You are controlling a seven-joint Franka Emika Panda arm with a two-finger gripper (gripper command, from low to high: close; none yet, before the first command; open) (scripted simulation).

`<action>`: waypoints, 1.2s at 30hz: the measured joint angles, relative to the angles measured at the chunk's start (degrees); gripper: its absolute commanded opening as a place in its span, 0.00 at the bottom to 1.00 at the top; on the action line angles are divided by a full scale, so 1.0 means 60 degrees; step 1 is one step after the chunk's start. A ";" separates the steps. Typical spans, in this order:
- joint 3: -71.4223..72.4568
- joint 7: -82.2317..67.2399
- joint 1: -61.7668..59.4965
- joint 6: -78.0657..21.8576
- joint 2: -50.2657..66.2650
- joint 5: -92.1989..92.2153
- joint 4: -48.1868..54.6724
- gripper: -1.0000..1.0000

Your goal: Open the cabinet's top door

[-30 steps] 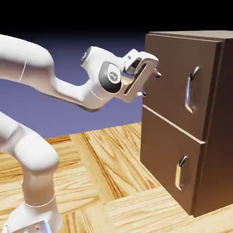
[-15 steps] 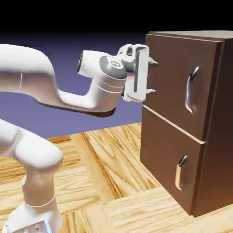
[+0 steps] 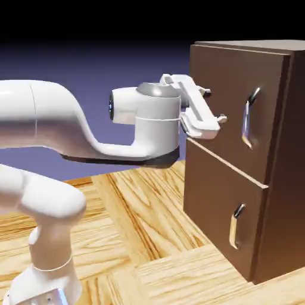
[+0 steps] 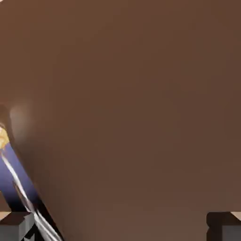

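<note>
Before you, cabinet (image 3: 226,149): both doors closed, contents hidden. Your gripper (image 3: 218,105): wide open, grasping nothing.

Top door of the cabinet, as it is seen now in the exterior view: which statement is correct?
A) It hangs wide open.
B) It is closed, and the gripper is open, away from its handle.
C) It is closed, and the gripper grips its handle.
B: the top door sits flush in the front, and the gripper has its fingertips apart, to the exterior view's left of the handle.
</note>
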 measured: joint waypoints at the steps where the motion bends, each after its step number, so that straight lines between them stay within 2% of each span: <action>1: -0.0149 -0.0151 0.0115 -0.0005 -0.0066 -0.0415 0.0063 0.50; 9: -0.1339 -0.1357 0.1035 -0.0044 -0.0598 -0.3738 0.0566 0.50; 11: -0.1407 -0.1426 0.1088 -0.0046 -0.0629 -0.3928 0.0595 0.50; 15: -0.2142 -0.1335 0.2456 -0.0390 -0.0121 -0.4083 0.1510 0.50; 16: -0.2298 -0.1316 0.2748 -0.0464 -0.0013 -0.4116 0.1706 0.00; 18: -0.2299 -0.1316 0.2748 -0.0464 -0.0013 -0.4116 0.1706 0.00; 28: 0.0258 -0.1570 -0.0713 -0.1931 -0.0087 -0.2229 -0.0878 0.00; 36: 0.2835 -0.2377 -0.3454 -0.2950 -0.0992 0.0308 -0.2919 0.00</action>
